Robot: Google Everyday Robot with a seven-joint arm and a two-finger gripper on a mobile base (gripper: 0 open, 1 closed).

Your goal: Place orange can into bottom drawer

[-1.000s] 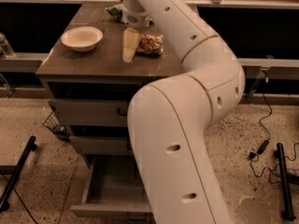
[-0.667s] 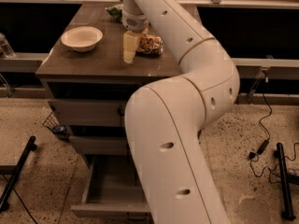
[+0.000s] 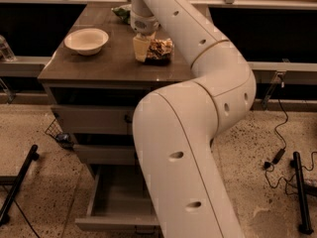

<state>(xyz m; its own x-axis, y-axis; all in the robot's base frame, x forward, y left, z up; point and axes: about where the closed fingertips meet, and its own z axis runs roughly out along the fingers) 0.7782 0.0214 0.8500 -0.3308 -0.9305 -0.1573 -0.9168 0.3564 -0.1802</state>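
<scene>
Tool (image 3: 140, 49) at countertop (image 3: 99, 64), orange can (image 3: 160, 49) just beside

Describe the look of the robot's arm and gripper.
The arm is made of thick, rounded, glossy white segments joined at curved elbows, dotted with small dark oval holes. The gripper, over the cabinet top beside the orange can, is pale cream below a grey wrist collar.

surface (image 3: 99, 68): brown top, upper centre of the frame
white bowl (image 3: 86, 40): upright on the surface, upper left
green bag (image 3: 120, 13): far edge of the surface, partly hidden
black cable (image 3: 278, 133): on the speckled floor (image 3: 29, 128), right
end effector (image 3: 140, 51): low over the surface, right of the white bowl
</scene>
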